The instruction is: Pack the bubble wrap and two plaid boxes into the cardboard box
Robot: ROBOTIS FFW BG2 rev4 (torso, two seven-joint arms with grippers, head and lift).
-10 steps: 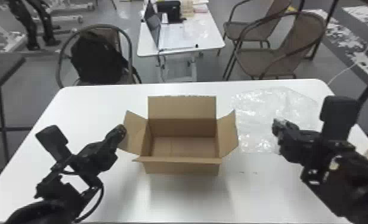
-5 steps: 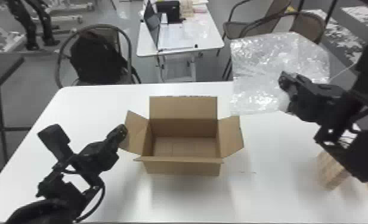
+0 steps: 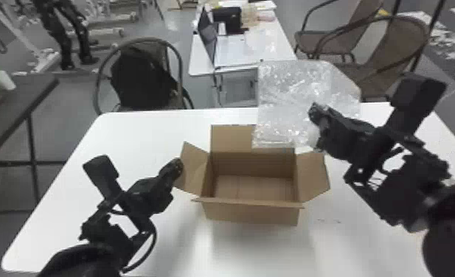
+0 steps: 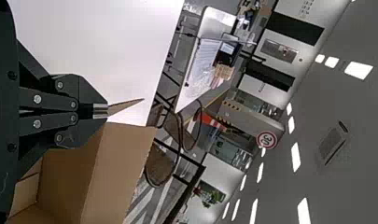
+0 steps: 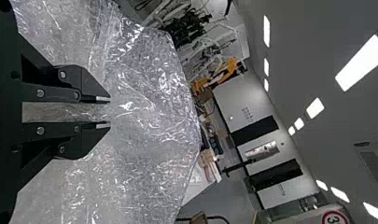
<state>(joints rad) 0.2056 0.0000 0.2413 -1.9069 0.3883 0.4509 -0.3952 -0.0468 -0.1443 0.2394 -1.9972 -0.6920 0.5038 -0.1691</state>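
Head view: bubble wrap (image 3: pixel 289 95) has risen off the table (image 3: pixel 237 254) toward the cardboard box (image 3: pixel 252 213), pinched by the right gripper (image 5: pixel 107 112). Left gripper (image 4: pixel 107 110) nips a flap (image 3: pixel 195 170); lowering seems next.

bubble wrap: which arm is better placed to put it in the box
Right, probably: the right gripper holds the bubble wrap up near the box, while the left gripper grips the left flap.
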